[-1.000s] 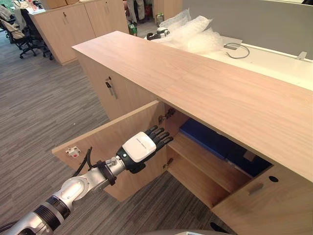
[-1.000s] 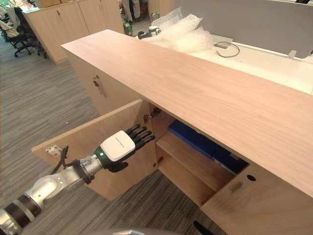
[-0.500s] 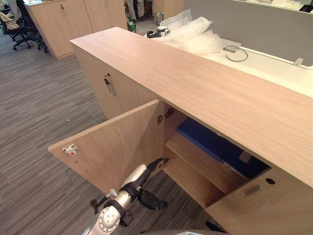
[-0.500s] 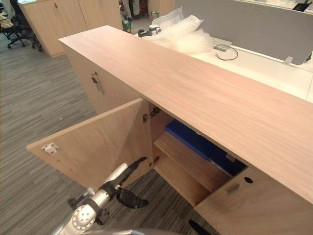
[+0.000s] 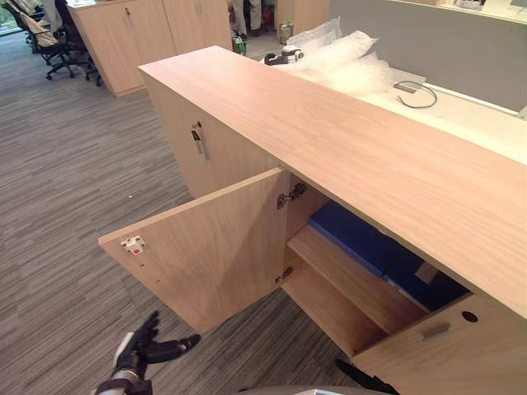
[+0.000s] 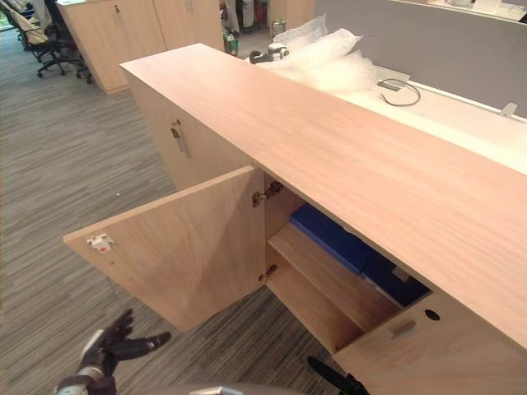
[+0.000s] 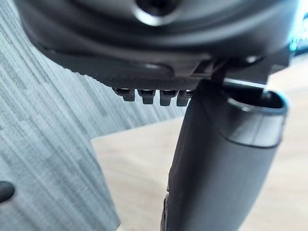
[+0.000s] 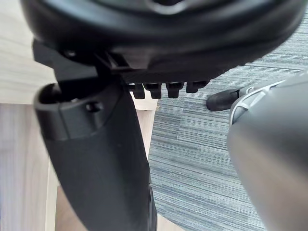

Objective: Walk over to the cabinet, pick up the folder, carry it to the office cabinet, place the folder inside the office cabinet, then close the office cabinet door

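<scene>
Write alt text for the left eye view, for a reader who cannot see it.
A wooden office cabinet stands with a door swung open, a blue folder lying on the upper shelf inside. The left robot hand hangs open low over the carpet.

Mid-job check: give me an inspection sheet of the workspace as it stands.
Surface: top of the light wood office cabinet, nothing seen on it.
Job's things: dark blue folder on the upper shelf inside; cabinet door wide open.
Clutter: clear bubble-wrap bags on the white desk behind.
Robot hands: left robot hand low over the grey striped carpet, fingers straight, empty; right robot hand in its wrist view, state unclear.
Cables: grey cable loop on the white desk.
Surroundings: black office chairs, more wooden cabinets.
</scene>
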You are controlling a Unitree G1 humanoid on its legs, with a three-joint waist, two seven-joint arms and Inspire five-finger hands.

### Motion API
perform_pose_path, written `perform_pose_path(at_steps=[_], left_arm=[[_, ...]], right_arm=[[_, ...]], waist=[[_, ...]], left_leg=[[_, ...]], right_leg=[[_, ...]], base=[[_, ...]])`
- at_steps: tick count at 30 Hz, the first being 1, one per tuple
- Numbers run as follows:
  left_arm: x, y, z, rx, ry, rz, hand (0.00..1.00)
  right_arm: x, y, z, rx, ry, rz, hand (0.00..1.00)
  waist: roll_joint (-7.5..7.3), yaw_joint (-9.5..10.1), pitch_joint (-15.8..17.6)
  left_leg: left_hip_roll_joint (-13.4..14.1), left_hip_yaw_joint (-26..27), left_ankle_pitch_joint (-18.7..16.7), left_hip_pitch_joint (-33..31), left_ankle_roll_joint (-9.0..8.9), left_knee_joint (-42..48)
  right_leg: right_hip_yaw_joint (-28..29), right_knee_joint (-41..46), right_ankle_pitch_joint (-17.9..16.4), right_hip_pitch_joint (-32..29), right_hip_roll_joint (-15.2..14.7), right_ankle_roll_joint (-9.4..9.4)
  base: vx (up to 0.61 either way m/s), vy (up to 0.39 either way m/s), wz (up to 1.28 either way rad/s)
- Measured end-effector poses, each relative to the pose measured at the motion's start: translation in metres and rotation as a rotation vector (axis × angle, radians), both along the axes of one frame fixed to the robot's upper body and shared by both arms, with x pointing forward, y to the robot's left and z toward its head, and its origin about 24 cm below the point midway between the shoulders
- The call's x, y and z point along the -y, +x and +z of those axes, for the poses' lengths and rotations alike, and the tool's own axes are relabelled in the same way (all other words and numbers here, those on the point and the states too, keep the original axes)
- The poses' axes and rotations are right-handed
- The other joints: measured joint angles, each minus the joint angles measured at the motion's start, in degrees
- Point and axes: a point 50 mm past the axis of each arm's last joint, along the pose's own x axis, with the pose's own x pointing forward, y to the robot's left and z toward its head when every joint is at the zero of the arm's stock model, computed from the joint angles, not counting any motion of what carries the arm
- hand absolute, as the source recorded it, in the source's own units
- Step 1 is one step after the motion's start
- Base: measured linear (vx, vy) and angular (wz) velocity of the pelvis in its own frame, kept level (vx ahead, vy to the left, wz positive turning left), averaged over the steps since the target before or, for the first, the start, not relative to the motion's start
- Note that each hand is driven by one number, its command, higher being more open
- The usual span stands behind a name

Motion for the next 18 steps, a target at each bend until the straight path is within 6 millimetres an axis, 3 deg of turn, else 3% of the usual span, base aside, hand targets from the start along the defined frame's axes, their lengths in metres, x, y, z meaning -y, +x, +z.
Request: perform_pose_path(at_steps=[11,18], left_arm=[[-0.005,-0.009,-0.004,0.038,-0.022,0.216,1.00],[-0.015,0.011,0.007,0.114,0.019,0.310,1.00]], right_arm=[[-0.003,-0.003,-0.001,-0.008,0.011,-0.010,1.00],[-0.003,-0.006,-0.001,-0.011,0.013,-0.029,1.00]], waist=[[0.54,0.19,0.70],[0.73,0.52,0.83]], left_leg=[[-0.12,-0.57,-0.10,0.52,0.02,-0.04],[-0.13,-0.54,-0.32,0.67,0.04,-0.03]], right_leg=[[-0.67,-0.03,-0.17,0.94,-0.04,-0.09],[-0.61,-0.06,-0.33,1.10,-0.03,-0.35]], base=[[-0.01,0.004,0.03],[0.00,0.000,0.00]])
